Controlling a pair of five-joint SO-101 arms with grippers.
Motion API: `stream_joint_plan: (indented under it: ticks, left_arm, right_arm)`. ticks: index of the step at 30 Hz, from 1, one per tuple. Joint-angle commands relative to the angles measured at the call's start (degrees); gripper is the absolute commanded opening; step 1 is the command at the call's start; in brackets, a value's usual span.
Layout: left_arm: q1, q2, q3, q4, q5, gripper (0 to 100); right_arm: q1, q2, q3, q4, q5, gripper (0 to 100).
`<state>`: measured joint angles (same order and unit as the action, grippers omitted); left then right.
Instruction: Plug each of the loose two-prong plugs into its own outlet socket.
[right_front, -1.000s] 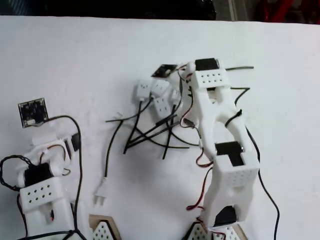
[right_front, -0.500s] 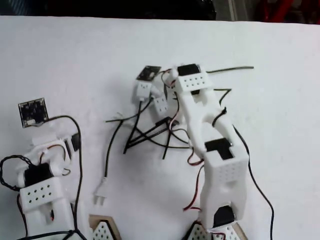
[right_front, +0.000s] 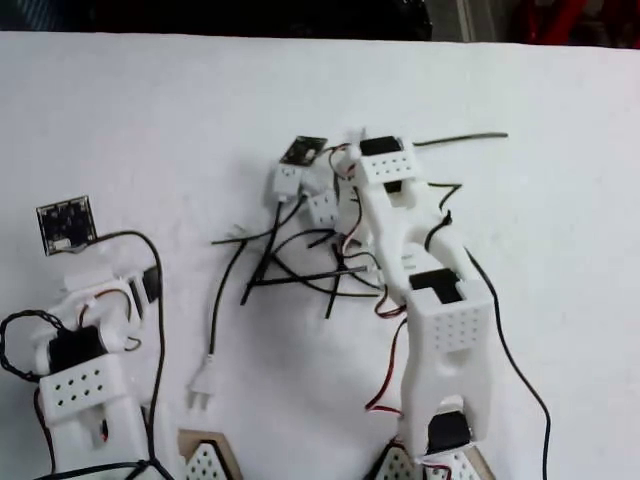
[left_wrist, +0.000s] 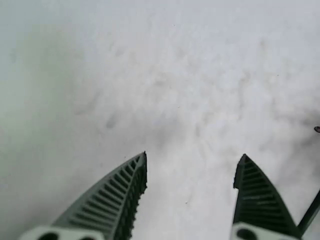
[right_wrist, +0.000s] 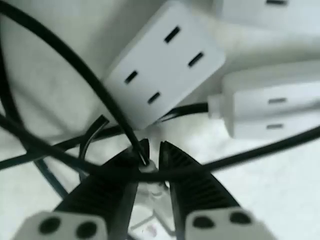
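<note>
A loose white two-prong plug (right_front: 203, 385) on a black cord lies on the table near the front, left of centre. White outlet sockets (right_front: 288, 180) cluster at mid-table with a tangle of black cords (right_front: 300, 265). The right arm (right_front: 400, 215) stretches over that cluster. In the right wrist view my right gripper (right_wrist: 151, 147) is shut on a small white plug (right_wrist: 148, 187), its tips close to a two-outlet socket block (right_wrist: 162, 62); a black cord crosses the fingers. My left gripper (left_wrist: 194, 155) hangs open over bare table, with its arm (right_front: 85, 360) folded at the front left.
Two more white sockets (right_wrist: 270, 110) lie beside the block. A thin black cord (right_front: 465, 138) runs right from the right arm's wrist. Both arm bases (right_front: 205, 460) stand along the front edge. The white table (right_front: 150, 110) spreads wide at the back and left.
The right arm swung left over the socket cluster, then drew back slightly. The cord tangle shifted with it. The left arm and the loose front plug kept still.
</note>
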<state>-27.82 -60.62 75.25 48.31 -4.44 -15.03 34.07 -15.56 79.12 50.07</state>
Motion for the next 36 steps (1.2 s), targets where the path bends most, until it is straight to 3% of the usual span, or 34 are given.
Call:
stream_joint_plan:
  ticks: [1, 11, 19, 26, 36]
  left_arm:
    - [-0.22, -1.01, -0.18, -1.23, -0.62, 28]
    - [-0.22, -1.01, -0.18, -1.23, -0.62, 28]
    - [-0.22, -1.01, -0.18, -1.23, -0.62, 28]
    - [-0.22, -1.01, -0.18, -1.23, -0.62, 28]
    - [-0.22, -1.01, -0.18, -1.23, -0.62, 28]
  right_arm:
    - [1.45, -6.73, -3.78, 5.23, 0.44, 1.7]
    - [4.70, -13.76, -3.69, 19.12, -4.48, 1.8]
    - [7.34, -14.02, 7.47, 18.51, -6.59, 2.2]
    - [6.55, -14.20, 11.96, 19.12, -6.68, 25.5]
    - [8.31, -18.42, 15.56, 19.30, -6.77, 23.5]
